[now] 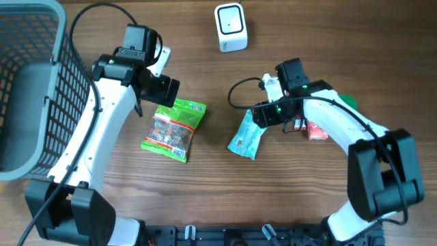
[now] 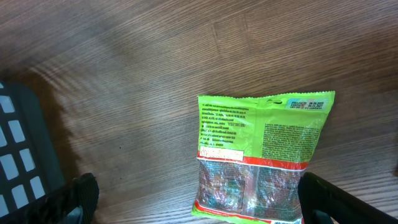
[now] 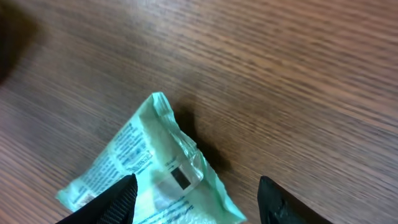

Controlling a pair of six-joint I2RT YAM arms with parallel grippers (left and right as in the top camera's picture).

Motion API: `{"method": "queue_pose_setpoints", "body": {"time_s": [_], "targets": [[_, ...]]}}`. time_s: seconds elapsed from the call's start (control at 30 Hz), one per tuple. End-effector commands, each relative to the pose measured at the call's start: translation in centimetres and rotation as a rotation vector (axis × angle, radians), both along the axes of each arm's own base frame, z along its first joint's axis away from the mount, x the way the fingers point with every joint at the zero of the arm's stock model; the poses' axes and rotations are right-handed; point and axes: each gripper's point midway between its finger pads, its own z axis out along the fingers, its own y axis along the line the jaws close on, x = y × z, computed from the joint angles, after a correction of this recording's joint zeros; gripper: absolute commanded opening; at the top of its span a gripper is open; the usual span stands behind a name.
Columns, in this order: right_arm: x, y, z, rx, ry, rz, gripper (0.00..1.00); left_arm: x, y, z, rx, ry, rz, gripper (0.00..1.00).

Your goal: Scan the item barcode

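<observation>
I am looking down on the wooden table (image 1: 205, 205), with twelve o'clock at its far edge. A small white scanner (image 1: 230, 27) is sitting at twelve, and a grey wire basket (image 1: 65, 102) is filling the nine-to-ten o'clock corner. Two soft snack packets are lying near the middle. A green packet (image 2: 261, 155) is lying flat, print facing up, at about nine o'clock of centre. A teal packet (image 3: 155, 168) is lying at about four o'clock of centre, crumpled, with one corner puckering up off the wood. A red item (image 1: 317, 131) is peeking out from under the right arm at three o'clock.

The left gripper (image 2: 198, 186) is hovering over the green packet with its fingers spread wide. They are well above the packet and gripping nothing. The right gripper (image 3: 198, 186) is hanging just above the teal packet with its fingers apart, one on each side of the raised corner, and nothing is being clamped.

Both packets are looking light, thin and floppy, with slick film that is likely to crinkle and slide. A pinch on a sealed edge or a corner is probably going to hold better than one on the puffy middle, while leaving the printed panel uncovered for the scanner. I cannot tell whether the small dark mark on the teal packet is the barcode.
</observation>
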Motion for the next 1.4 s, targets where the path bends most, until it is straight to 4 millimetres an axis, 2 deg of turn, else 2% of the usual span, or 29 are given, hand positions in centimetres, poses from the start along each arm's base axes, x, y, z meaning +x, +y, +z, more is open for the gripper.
{"method": "queue_pose_setpoints", "body": {"time_s": [0.0, 0.17, 0.23, 0.3, 0.4, 0.43, 0.53, 0.67, 0.83, 0.93, 0.97, 1.03, 1.13, 1.2, 1.3, 1.37], "targets": [[-0.2, 0.4, -1.3, 0.008, 0.019, 0.05, 0.63, 0.3, 0.0, 0.5, 0.008, -0.018, -0.007, 1.0], [-0.9, 0.2, -2.8, -0.006, 0.067, 0.054, 0.62, 0.3, 0.0, 0.5, 0.008, -0.018, -0.007, 1.0], [-1.2, 0.1, -3.4, -0.011, 0.082, 0.054, 0.57, 0.3, 0.0, 0.5, 0.008, -0.018, -0.007, 1.0], [-1.5, 0.0, -3.8, -0.013, 0.094, 0.054, 0.34, 0.3, 0.0, 0.5, 0.008, -0.018, -0.007, 1.0], [-1.7, 0.6, -3.2, 0.022, 0.1, 0.064, 0.08, 0.3, 0.0, 0.5, 0.008, -0.018, -0.007, 1.0], [-1.3, 0.6, -2.3, 0.027, 0.083, 0.064, 0.04, 0.3, 0.0, 0.5, 0.008, -0.018, -0.007, 1.0], [-0.4, 0.9, 0.4, 0.053, 0.025, 0.063, 0.04, 0.3, 0.0, 0.5, 0.008, -0.018, -0.007, 1.0], [-0.6, 2.6, 7.3, 0.211, -0.091, 0.164, 0.04, 0.3, 0.0, 0.5, 0.008, -0.018, -0.007, 1.0], [-0.9, 1.7, 14.9, 0.262, -0.297, 0.16, 0.04, 0.3, 0.0, 0.5, 0.008, -0.018, -0.007, 1.0], [-2.0, 1.9, 19.3, 0.334, -0.419, 0.203, 0.04, 0.3, 0.0, 0.5, 0.008, -0.018, -0.007, 1.0], [-2.7, 2.3, 21.5, 0.373, -0.483, 0.236, 0.04, 0.3, 0.0, 0.5, 0.008, -0.018, -0.007, 1.0], [-3.7, 2.2, 24.1, 0.394, -0.571, 0.257, 0.04, 0.3, 0.0, 0.5, 0.008, -0.018, -0.007, 1.0], [-5.2, 1.7, 27.0, 0.398, -0.669, 0.268, 0.04, 0.3, 0.0, 0.5, 0.008, -0.018, -0.007, 1.0], [-6.1, 1.5, 28.0, 0.401, -0.697, 0.271, 0.04, 0.3, 0.0, 0.5, 0.008, -0.018, -0.007, 1.0], [-6.7, 1.1, 28.1, 0.386, -0.699, 0.255, 0.04, 0.3, 0.0, 0.5, 0.008, -0.018, -0.007, 1.0], [-5.9, -0.5, 26.7, 0.318, -0.633, 0.114, 0.04, 0.3, 0.0, 0.5, 0.008, -0.018, -0.007, 1.0]]}}
